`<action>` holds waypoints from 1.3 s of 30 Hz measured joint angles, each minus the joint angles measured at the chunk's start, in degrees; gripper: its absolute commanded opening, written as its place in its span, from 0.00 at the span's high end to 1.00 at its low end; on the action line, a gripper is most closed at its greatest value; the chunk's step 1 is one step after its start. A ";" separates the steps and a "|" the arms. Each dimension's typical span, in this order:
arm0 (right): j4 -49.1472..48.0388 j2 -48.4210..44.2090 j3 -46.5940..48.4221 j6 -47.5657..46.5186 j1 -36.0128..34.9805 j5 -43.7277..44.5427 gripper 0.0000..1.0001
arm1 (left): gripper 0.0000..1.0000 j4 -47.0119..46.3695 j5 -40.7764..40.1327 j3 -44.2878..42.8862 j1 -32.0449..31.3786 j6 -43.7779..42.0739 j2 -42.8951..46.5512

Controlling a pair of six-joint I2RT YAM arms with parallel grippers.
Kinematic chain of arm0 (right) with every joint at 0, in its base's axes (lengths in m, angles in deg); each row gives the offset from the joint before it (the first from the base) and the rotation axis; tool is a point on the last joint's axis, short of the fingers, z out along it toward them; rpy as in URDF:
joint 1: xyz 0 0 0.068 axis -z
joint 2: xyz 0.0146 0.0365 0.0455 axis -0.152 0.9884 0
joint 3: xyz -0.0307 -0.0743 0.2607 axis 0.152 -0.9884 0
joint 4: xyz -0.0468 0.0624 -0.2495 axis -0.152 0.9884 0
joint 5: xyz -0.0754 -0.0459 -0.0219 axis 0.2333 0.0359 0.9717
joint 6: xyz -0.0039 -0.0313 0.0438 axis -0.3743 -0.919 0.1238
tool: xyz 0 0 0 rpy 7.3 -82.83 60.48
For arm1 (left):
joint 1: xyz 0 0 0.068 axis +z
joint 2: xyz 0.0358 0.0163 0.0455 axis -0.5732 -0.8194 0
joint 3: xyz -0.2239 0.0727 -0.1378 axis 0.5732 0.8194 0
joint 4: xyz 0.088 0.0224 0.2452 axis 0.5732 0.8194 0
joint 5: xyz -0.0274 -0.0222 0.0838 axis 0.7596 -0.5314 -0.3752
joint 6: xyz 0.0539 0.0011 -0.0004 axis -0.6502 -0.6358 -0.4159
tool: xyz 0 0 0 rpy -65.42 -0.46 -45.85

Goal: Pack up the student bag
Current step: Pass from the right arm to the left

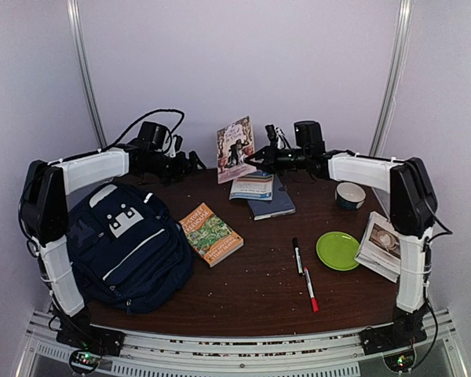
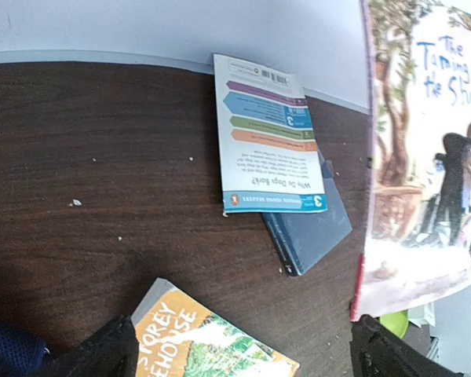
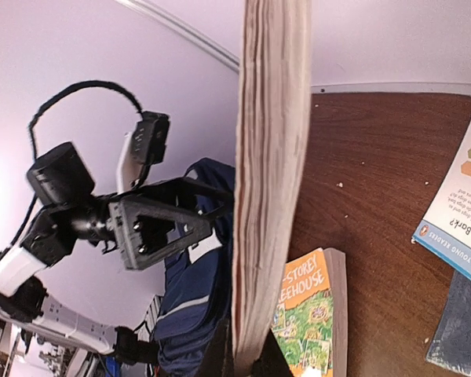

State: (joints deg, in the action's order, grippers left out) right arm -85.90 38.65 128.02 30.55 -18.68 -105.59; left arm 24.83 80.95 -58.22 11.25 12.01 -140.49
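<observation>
The student bag (image 1: 129, 251) lies flat at 8 o'clock on the bench (image 1: 259, 302), white stripe up, close against the left arm (image 1: 90, 169). The left jaws stand spread wide over the far edge at about 11 o'clock, pointing toward 3 o'clock. An orange paperback (image 1: 210, 233) lies just beside the bag, at the bag's 3 o'clock.

At 12 o'clock the right jaws are pressed onto an illustrated book (image 1: 235, 148), pinching its edge and holding it upright with the cover facing 6 o'clock. At that book's 5 o'clock a light-blue reader (image 1: 251, 185) rests partly on a dark blue notebook (image 1: 276, 206). A black marker (image 1: 297, 255) and a red marker (image 1: 311, 290) lie end to end near 5 o'clock. A green plate (image 1: 337, 250) sits at 4 o'clock and a bowl (image 1: 350, 195) at 2 o'clock. A magazine (image 1: 381, 245) lies just beside the plate, by the right arm (image 1: 412, 236).
</observation>
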 measured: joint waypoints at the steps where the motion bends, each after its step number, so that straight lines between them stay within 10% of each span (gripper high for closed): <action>1: -0.87 -2.97 -2.95 -0.74 0.39 -1.27 1.00 | 0.03 -1.73 0.48 2.08 -0.15 0.42 1.55; 22: -17.86 -22.18 -29.64 4.09 1.95 -17.46 1.00 | 0.10 -36.26 11.65 17.27 -12.92 12.02 6.27; 34: -5.40 -24.28 -31.69 -8.94 2.01 -16.55 1.00 | 0.76 -57.92 16.83 22.43 -13.60 21.44 4.98; 39: 2.60 -24.79 -31.47 -16.31 2.03 -14.10 0.64 | 0.96 -61.51 18.56 23.15 -14.47 23.67 4.20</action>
State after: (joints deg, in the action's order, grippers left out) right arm -83.30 13.87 96.54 14.24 -16.64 -119.69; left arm -36.67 99.51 -35.07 -3.22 35.68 -136.29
